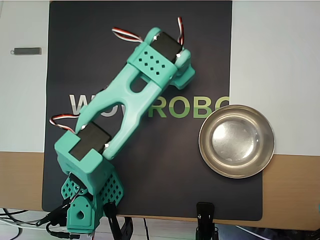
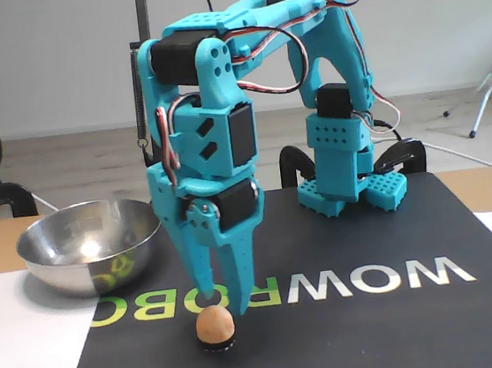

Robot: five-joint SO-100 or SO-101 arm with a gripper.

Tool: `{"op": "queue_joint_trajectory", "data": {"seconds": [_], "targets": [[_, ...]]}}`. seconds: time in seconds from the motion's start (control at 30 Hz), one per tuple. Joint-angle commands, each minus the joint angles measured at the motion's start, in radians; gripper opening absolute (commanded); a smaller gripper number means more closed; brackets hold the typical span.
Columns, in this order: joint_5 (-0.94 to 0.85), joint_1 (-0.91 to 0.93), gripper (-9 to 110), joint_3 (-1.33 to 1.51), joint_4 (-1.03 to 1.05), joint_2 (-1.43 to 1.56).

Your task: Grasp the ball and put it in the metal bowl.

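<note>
The small peach-orange ball rests on a little black ring on the near part of the black mat in the fixed view. My teal gripper points straight down just above it, open, with one fingertip at the ball's top left and the other to its right. Nothing is held. The shiny metal bowl stands at the left of the fixed view, partly on the mat. In the overhead view the metal bowl lies at the right, holding nothing, and the arm hides the ball.
The mat carries large WOWROBO lettering. The arm's base stands at the mat's far side, with black clamps on the table edge. A small grey bar lies on the white sheet. A pole with a spring rises behind the bowl.
</note>
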Motion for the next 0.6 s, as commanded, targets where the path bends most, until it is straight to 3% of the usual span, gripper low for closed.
{"op": "queue_joint_trajectory", "data": {"seconds": [0.0,0.57], "targets": [[-0.005,0.011,50,-0.021,-0.011,0.063],[-0.005,0.014,51,-0.021,-0.012,0.015]]}}
